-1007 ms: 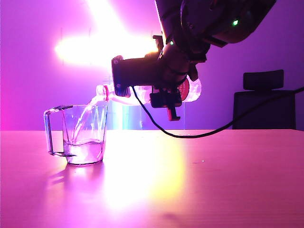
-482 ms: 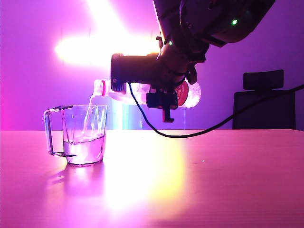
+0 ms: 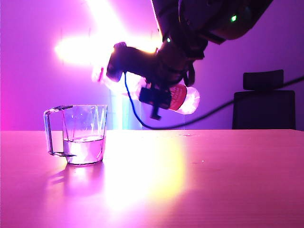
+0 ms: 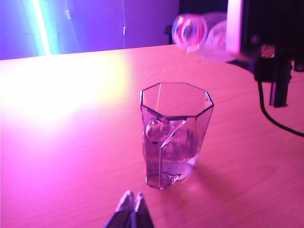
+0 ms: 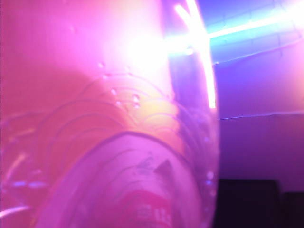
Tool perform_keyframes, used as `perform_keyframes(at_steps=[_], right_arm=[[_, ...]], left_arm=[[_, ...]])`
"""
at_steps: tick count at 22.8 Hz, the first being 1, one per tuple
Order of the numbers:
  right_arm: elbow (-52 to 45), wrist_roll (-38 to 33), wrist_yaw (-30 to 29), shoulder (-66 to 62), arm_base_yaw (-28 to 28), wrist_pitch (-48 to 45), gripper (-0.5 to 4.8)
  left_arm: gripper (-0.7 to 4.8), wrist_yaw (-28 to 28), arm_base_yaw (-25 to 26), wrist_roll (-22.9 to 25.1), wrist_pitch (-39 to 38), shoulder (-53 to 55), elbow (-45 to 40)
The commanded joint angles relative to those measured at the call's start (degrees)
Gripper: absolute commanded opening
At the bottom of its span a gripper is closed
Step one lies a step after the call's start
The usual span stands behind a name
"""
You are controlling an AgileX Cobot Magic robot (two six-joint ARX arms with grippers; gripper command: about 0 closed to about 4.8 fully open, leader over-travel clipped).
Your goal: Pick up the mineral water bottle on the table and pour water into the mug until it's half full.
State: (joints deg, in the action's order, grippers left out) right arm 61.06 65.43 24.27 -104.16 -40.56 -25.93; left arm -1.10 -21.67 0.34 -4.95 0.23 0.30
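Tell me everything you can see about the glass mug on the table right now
The mug is short, clear faceted glass with an eight-sided rim and a squared side handle. It stands upright on the table, alone, nothing touching it. Clear water fills it to roughly halfway. The mineral water bottle, held by the right gripper, hangs above and beside it. The left gripper sits shut, close in front.

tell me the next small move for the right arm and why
Probably keep righting the mineral water bottle and carry it clear: the right gripper holds it neck-up, no stream falls, and the mug looks roughly half full.
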Motion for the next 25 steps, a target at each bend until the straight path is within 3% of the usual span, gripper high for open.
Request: perform_keyframes(at_steps=[1, 9, 14, 21, 25], right_arm=[[0.6, -16.9, 0.5, 2.9, -0.6, -2.1, 2.31], [-0.2, -55.0, -8.0, 8.8, 1.2, 0.2, 2.3], [-4.0, -60.8, -9.0, 8.7, 3.0, -2.7, 2.29], [-18.4, -73.4, -10.1, 8.7, 7.6, -17.9, 2.28], [-25.0, -73.4, -10.1, 8.7, 8.1, -23.6, 2.29]], left_arm=[[-0.02, -0.2, -0.1, -0.2, 0.8, 0.1, 0.2], [-0.02, -0.2, -0.1, -0.2, 0.7, 0.1, 0.2], [-0.02, -0.2, -0.1, -0.2, 0.7, 0.1, 0.2], [-0.02, -0.2, -0.1, -0.2, 0.8, 0.1, 0.2], [-0.02, -0.2, -0.1, -0.2, 0.7, 0.1, 0.2]])
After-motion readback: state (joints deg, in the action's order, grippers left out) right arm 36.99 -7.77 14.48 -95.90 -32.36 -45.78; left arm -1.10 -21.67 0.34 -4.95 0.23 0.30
